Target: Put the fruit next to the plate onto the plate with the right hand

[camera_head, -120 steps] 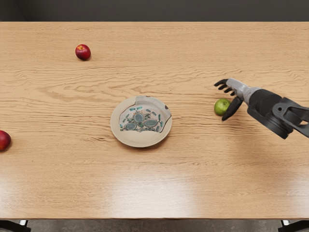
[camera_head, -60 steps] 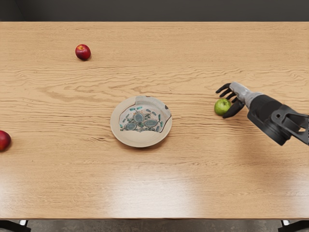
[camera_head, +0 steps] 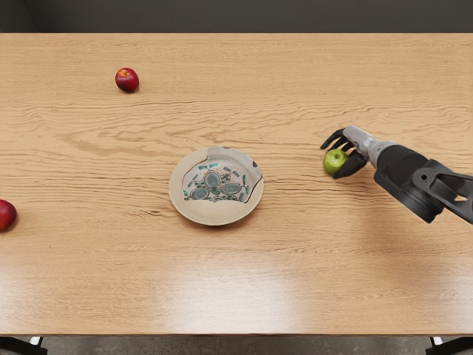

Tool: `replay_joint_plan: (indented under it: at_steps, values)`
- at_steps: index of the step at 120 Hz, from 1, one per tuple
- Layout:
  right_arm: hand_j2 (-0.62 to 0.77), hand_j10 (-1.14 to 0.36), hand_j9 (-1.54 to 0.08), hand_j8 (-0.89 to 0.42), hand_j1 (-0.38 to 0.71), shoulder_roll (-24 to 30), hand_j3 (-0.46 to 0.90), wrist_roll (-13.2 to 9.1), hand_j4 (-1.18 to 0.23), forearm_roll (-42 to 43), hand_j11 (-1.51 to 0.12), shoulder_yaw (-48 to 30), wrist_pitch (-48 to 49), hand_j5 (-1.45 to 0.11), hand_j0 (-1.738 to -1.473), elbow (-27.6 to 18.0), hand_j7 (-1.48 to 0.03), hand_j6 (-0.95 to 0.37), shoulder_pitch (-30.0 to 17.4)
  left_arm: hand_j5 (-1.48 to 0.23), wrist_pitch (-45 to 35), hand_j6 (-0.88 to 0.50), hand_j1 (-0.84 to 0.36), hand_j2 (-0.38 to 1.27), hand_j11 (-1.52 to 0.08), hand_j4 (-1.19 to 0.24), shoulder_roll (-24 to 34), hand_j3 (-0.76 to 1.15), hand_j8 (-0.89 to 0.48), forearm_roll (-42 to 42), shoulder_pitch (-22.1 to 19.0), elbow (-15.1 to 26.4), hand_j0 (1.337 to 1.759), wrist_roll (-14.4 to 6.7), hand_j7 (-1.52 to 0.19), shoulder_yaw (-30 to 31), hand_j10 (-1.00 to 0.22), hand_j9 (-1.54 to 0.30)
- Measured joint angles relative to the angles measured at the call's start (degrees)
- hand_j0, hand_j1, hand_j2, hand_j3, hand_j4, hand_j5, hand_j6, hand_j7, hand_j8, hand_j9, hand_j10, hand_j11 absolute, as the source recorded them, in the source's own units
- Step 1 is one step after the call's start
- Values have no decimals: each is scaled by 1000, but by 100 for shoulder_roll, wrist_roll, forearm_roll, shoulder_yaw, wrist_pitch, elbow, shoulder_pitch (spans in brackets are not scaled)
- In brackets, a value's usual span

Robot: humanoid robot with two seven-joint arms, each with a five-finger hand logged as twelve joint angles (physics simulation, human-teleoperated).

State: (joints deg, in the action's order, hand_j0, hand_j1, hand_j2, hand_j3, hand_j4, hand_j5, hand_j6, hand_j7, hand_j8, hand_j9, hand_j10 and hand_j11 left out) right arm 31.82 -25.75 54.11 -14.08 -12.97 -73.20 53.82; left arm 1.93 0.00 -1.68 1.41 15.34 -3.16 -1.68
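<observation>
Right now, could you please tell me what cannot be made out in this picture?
Head view: right side of the green apple, hidden behind the right robot hand, so a firm grip cannot be confirmed.
Head view: red apple at the left, partly cut off by the picture's edge.
Left arm: outside the picture.

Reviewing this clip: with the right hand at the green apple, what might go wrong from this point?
1. The right hand curls around the green apple mostly from its right side. The round fruit may squirt out leftward if the hold is shallow.
2. The plate lies well off to the left, apart from the apple. A weak hold could drop it during the carry, and it may roll across the table.
</observation>
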Motion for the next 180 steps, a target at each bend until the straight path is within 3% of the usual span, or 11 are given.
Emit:
replay_joint_plan:
  at_steps: [84, 118, 180]
  values:
    - [234, -558, -810, -402, 272, -257, 1, -45, -602, -126, -808, -771, 526, -819, -1658, -879, -799, -494, 4, 0, 0, 0, 349, 0, 0, 0, 0, 0, 0, 0, 0, -3, 1658, 0, 0, 0, 0, 0]
    - [263, -515, -826, -359, 305, -604, 1, -46, -601, -148, -828, -918, 651, -853, -1658, -991, -815, -450, 4, 0, 0, 0, 349, 0, 0, 0, 0, 0, 0, 1, 0, -3, 1658, 0, 0, 1, 0, 0]
    - [200, -534, -852, -384, 259, -1324, 0, -37, -609, -136, -852, -954, 732, -855, -1657, -1021, -822, -471, -13, 0, 0, 0, 349, 0, 0, 0, 0, 0, 0, 0, 0, -1, 1658, 0, 0, 0, 0, 0]
